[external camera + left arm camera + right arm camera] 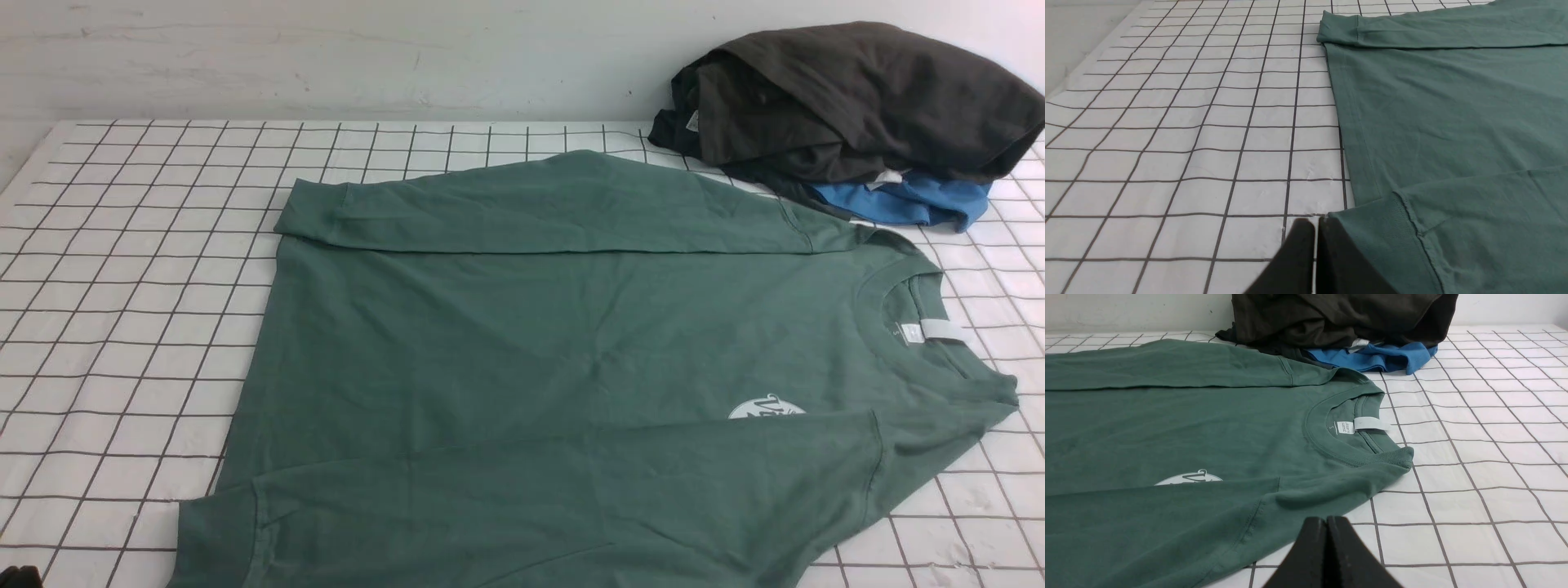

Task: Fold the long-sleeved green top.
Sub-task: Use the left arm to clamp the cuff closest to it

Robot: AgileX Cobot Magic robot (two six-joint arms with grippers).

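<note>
The green long-sleeved top lies flat on the gridded table, neck to the right, white label and chest print showing. Both sleeves are folded inward over the body: the far one along the back edge, the near one along the front and half covering the print. My left gripper is shut and empty, its tips in the air short of the near sleeve's ribbed cuff. My right gripper is shut and empty, in the air well short of the near shoulder of the top.
A heap of dark grey-brown garments sits at the back right against the wall, with a bright blue garment under it, touching the top's far shoulder. White cloth with a black grid covers the table.
</note>
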